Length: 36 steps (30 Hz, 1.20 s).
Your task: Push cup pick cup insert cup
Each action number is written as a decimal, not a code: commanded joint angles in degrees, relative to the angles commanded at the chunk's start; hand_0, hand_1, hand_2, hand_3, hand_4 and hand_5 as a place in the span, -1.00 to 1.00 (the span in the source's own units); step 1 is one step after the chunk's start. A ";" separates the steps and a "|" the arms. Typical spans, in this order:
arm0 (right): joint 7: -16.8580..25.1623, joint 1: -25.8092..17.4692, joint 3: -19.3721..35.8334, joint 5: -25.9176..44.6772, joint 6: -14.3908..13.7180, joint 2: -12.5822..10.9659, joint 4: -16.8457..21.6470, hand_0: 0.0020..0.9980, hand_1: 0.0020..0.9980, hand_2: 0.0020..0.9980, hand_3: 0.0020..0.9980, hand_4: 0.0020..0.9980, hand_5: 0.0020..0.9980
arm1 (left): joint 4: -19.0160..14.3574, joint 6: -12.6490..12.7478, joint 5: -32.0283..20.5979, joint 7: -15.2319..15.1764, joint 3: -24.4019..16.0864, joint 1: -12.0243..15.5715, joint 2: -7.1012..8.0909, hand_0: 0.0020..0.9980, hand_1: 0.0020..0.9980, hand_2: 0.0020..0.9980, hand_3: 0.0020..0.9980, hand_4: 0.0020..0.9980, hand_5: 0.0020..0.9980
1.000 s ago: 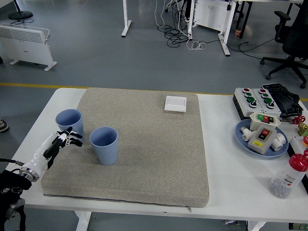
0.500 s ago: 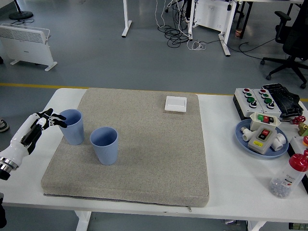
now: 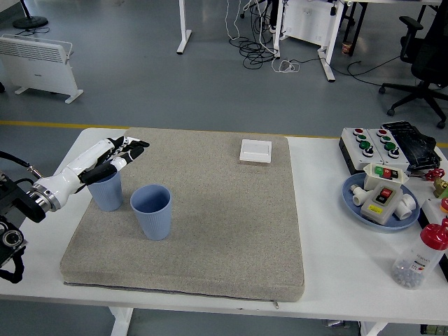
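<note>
Since a moment ago the left hand (image 3: 117, 153) has swung up from the table's left edge and now reaches over the far cup (image 3: 106, 190), fingers stretched out flat and gripping nothing. That cup stands upright near the mat's (image 3: 210, 231) left edge, its rim partly hidden under the forearm. A second blue cup (image 3: 151, 211) stands upright just beside it to the right, apart from the hand. Neither cup has shifted.
</note>
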 joint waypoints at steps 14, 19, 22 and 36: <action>-0.13 -0.24 -0.73 0.75 0.00 -0.06 0.00 0.49 0.39 0.37 0.17 -0.63 0.09 | 1.87 -6.75 8.45 11.25 14.29 -9.57 0.87 0.93 0.90 1.00 0.98 1.00 0.39; -0.19 -0.27 -0.80 0.73 0.01 -0.06 0.00 0.49 0.39 0.37 0.17 -0.63 0.09 | 2.88 -7.34 10.61 11.73 16.92 -10.93 0.61 0.94 0.91 1.00 1.00 1.00 0.27; -0.20 -0.29 -0.92 0.87 0.00 -0.06 0.00 0.49 0.39 0.37 0.17 -0.63 0.09 | 3.32 -7.53 11.87 12.11 17.66 -11.13 0.56 0.90 0.89 1.00 0.98 1.00 -0.03; -0.21 -0.30 -0.99 0.88 0.02 -0.06 0.00 0.50 0.39 0.37 0.17 -0.62 0.08 | 2.56 -7.41 16.46 10.19 18.38 -10.72 0.96 0.06 0.31 0.59 0.52 0.47 -0.75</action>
